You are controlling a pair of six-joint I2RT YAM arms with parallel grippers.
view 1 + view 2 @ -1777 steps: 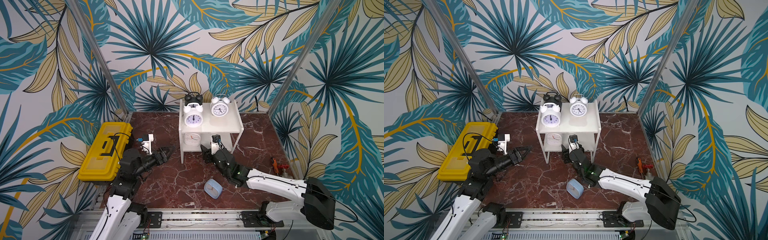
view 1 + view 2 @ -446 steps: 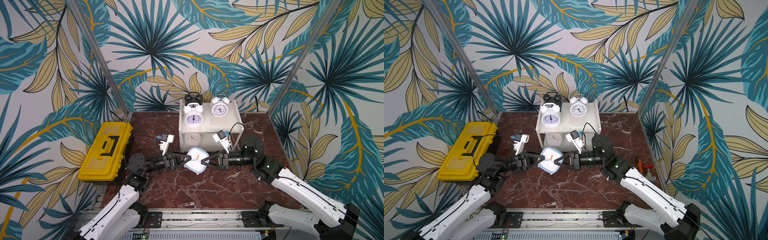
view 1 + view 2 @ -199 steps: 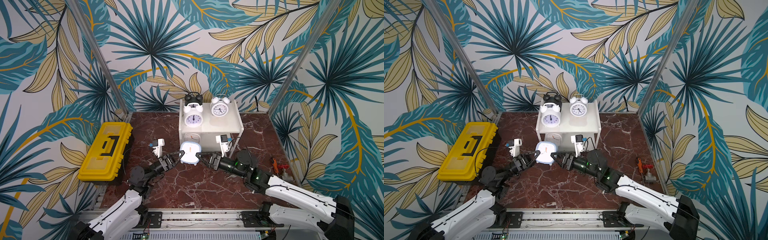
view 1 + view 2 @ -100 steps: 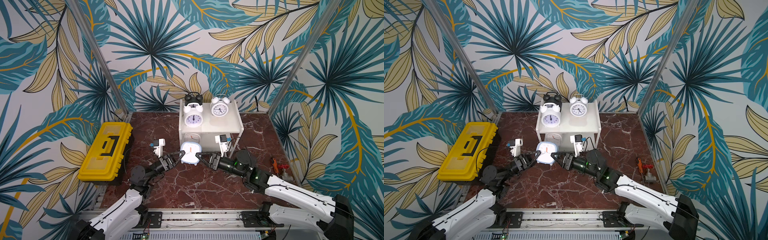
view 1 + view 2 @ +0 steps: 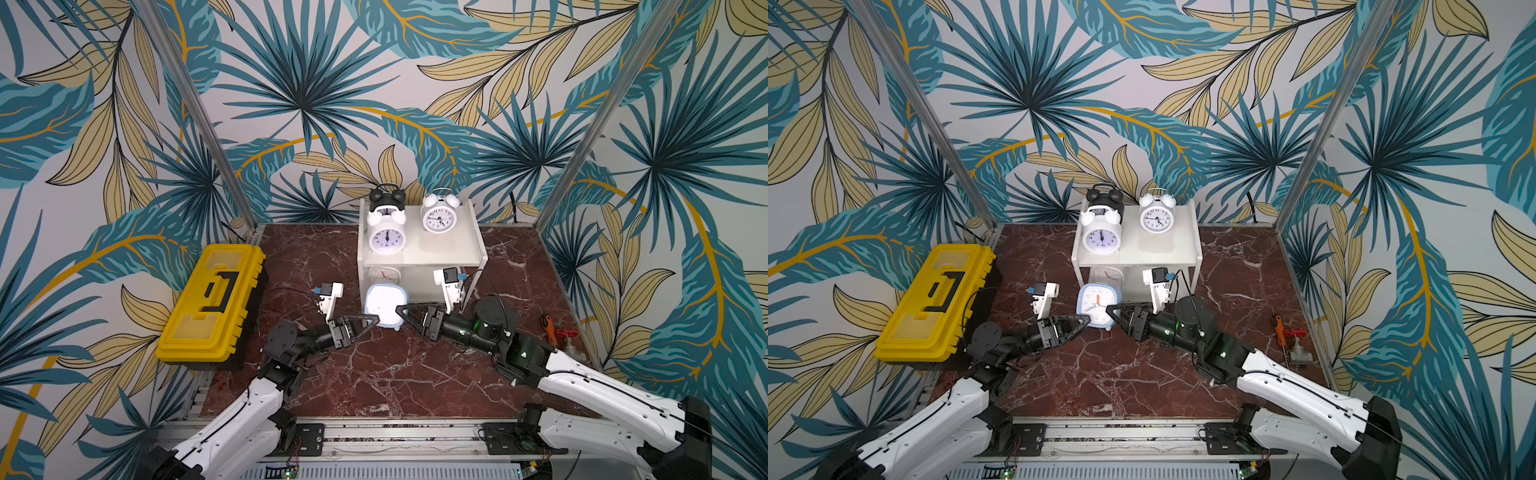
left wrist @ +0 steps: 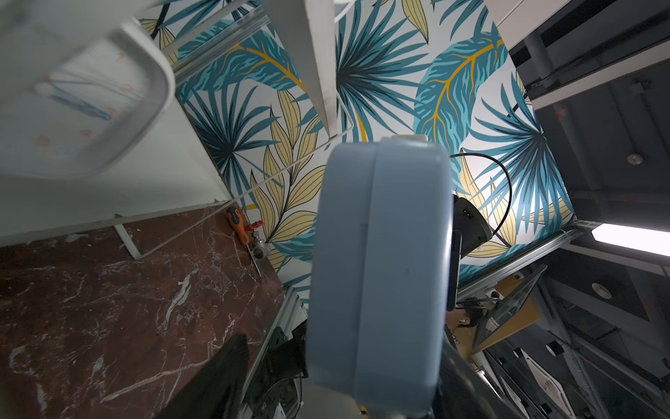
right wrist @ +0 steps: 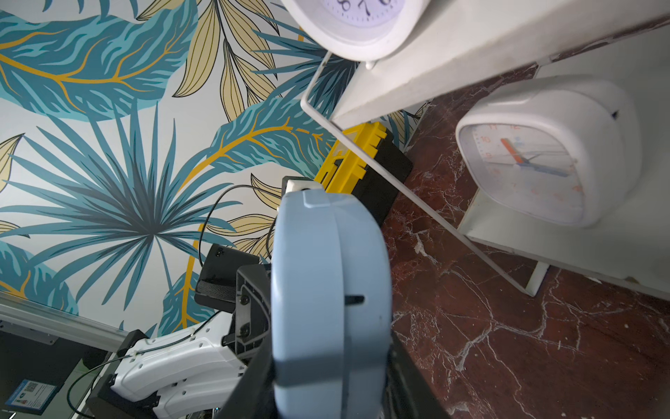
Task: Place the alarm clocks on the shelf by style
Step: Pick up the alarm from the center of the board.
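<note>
The light blue rounded-square clock (image 5: 385, 304) (image 5: 1098, 305) is held upright in the air in front of the shelf. My right gripper (image 5: 400, 315) (image 7: 330, 362) is shut on its right edge. My left gripper (image 5: 372, 324) (image 6: 342, 348) is open around its left edge, one finger (image 6: 224, 377) well clear of the clock (image 6: 380, 272). On the top board stand a black twin-bell clock (image 5: 387, 197) and two white twin-bell clocks (image 5: 386, 239) (image 5: 439, 216). A white rounded-square clock (image 5: 384, 274) (image 7: 536, 156) sits on the lower tier.
A yellow toolbox (image 5: 212, 299) lies at the left of the marble floor. An orange-handled screwdriver (image 5: 547, 322) and a red-handled valve (image 5: 568, 337) lie near the right wall. Metal corner posts and patterned walls close in the back and sides.
The right jaws have closed on the blue clock and the left jaws have spread away from it. The clock has been lifted off the floor and both arms have moved.
</note>
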